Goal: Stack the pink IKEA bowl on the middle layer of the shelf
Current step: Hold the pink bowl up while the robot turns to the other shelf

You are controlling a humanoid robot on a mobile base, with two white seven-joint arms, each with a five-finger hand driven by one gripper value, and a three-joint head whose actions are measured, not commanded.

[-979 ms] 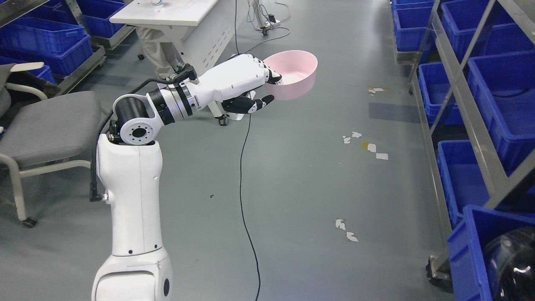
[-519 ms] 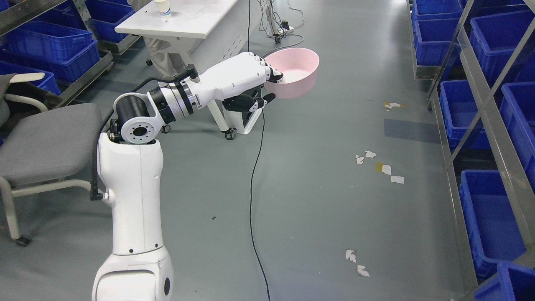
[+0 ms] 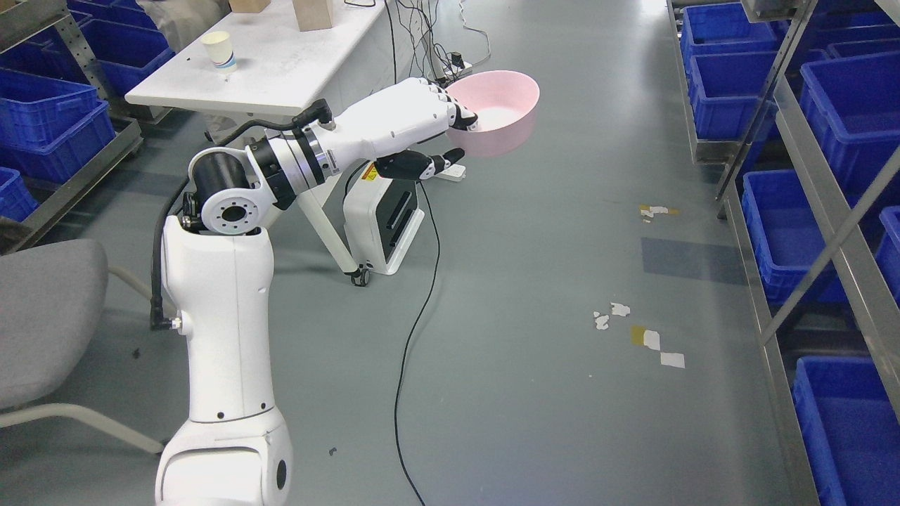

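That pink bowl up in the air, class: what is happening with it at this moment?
The robot's left hand grips the pink bowl by its near rim, fingers hooked inside and thumb below, holding it upright over the grey floor. It is beside the white table, which carries a paper cup. Shelving with blue bins stands along the right. The bowl is not on any shelf yet. No right hand shows.
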